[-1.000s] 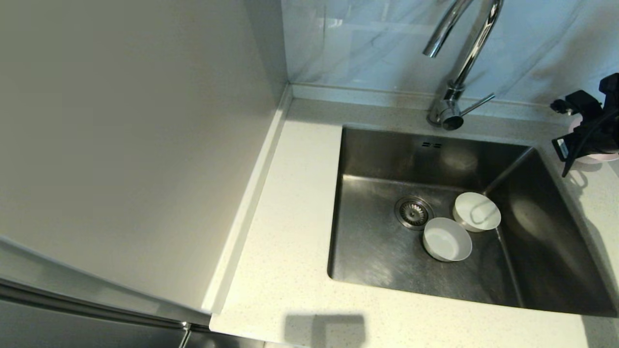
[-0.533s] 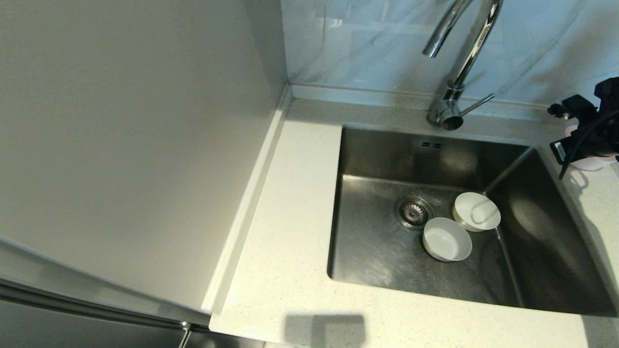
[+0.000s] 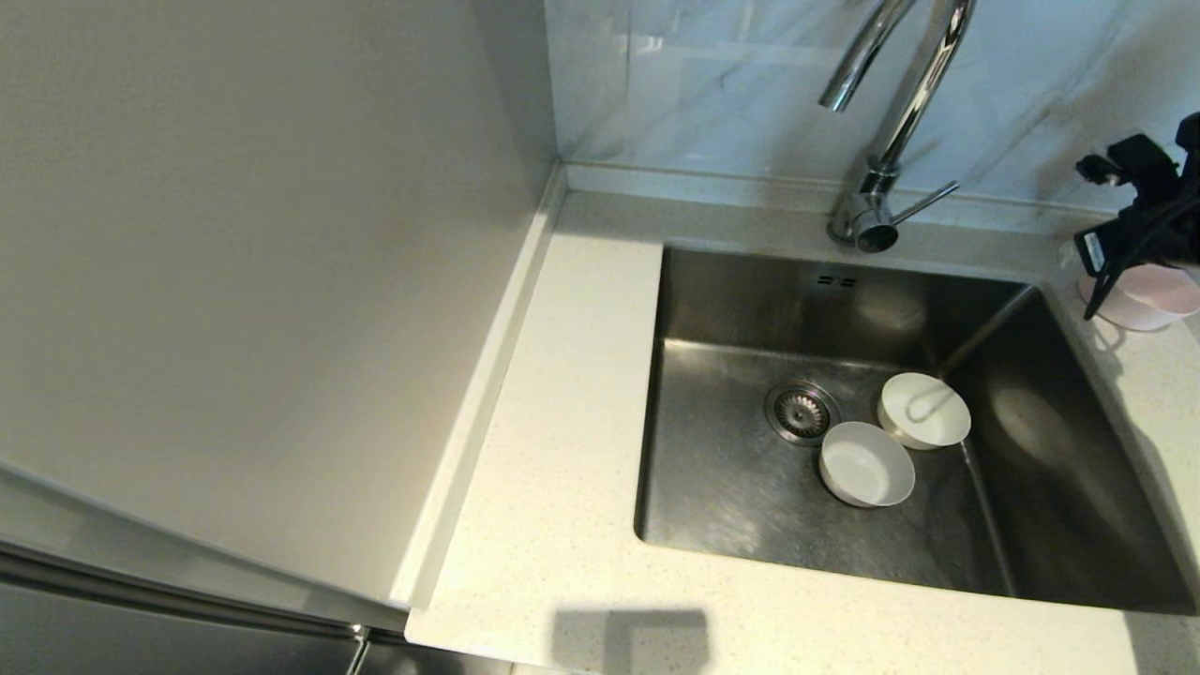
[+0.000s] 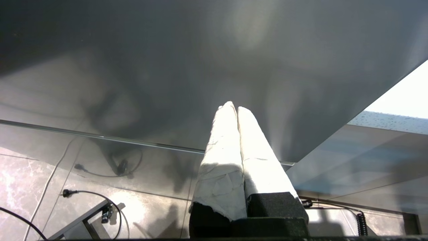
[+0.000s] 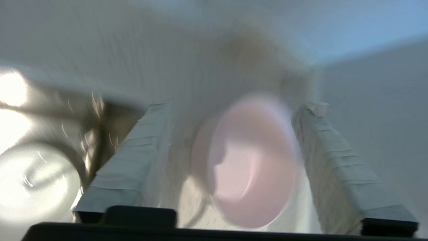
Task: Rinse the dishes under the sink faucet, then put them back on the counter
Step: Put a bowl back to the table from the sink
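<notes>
Hovering over the counter [image 3: 562, 525] at the sink's [image 3: 741, 516] 2 o'clock corner, the right gripper [image 5: 234, 110] has its fingers [image 5: 133, 157] spread wide apart, with the pink bowl [image 5: 250, 164] sitting upright between them and touched by neither. In the head view that pink bowl [image 3: 1148, 298] rests on the counter just beside the sink rim, partly hidden by the black arm.

Two more bowls stand upright inside the basin: the white bowl [image 3: 923, 411] at about 3 o'clock from the drain [image 3: 800, 412], and the grey-white bowl [image 3: 866, 464] at about 5 o'clock from it, the two just beside each other.

At the sink's 12 o'clock edge stands the faucet [image 3: 886, 122].

The left gripper [image 4: 235, 108] is parked low beside a grey panel [image 4: 167, 67], fingertips pressed together on nothing.
</notes>
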Robot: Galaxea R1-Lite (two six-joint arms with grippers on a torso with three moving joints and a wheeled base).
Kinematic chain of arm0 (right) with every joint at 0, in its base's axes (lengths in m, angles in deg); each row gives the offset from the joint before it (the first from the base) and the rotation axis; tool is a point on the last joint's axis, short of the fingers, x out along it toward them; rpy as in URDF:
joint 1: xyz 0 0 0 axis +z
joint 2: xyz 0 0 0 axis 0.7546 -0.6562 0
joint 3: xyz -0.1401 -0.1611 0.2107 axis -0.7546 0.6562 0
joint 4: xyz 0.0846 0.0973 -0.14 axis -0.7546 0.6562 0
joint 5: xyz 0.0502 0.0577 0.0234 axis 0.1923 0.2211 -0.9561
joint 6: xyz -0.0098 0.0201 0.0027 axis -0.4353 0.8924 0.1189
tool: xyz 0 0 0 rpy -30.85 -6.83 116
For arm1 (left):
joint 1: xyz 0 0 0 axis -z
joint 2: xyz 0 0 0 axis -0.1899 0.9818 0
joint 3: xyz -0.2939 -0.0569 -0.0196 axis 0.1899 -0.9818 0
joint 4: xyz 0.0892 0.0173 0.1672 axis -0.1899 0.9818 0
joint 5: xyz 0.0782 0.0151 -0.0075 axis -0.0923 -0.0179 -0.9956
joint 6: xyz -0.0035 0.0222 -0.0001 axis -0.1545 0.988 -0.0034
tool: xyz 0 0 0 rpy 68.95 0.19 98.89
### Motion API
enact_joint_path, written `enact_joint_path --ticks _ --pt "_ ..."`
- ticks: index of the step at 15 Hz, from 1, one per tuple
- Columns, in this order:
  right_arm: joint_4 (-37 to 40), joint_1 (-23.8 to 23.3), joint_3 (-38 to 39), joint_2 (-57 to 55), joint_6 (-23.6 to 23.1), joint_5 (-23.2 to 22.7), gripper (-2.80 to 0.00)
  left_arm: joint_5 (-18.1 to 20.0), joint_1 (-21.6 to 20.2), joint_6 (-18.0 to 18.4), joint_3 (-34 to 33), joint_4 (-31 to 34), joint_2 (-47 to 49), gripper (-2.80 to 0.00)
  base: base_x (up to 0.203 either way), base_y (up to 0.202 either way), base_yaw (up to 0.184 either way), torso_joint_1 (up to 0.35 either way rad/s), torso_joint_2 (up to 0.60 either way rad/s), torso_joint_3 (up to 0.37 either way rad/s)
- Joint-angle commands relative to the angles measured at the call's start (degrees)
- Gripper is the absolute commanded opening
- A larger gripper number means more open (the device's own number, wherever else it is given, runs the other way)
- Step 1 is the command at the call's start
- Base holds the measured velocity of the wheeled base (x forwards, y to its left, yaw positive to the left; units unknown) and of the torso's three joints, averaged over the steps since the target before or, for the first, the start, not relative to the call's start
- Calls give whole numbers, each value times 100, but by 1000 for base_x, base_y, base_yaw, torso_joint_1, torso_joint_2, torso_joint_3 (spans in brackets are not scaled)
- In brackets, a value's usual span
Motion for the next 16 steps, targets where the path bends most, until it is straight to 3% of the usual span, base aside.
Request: enact_joint_path --ticks 1,3,6,8,9,16 --pt "-99 193 32 503 -6 -211 0 3 -1 -2 0 -2 -25 -280 0 0 0 0 0 0" --pt "226 476 270 949 73 -682 0 -4 -1 -2 0 -2 -18 -280 0 0 0 0 0 0" --pt "2056 921 671 1389 531 -1202 0 -4 -1 -2 0 -2 -18 -280 0 0 0 0 0 0" --pt "2978 1309 869 1478 1089 -1310 0 -4 -1 -2 0 -2 -25 -280 0 0 0 0 0 0" --pt "3072 1467 987 1462 1386 -1305 0 0 -1 -2 0 -2 -18 -280 0 0 0 0 0 0" --pt "2931 1943 1182 324 1908 -105 0 -4 -1 -3 0 -2 -18 -280 0 0 0 0 0 0"
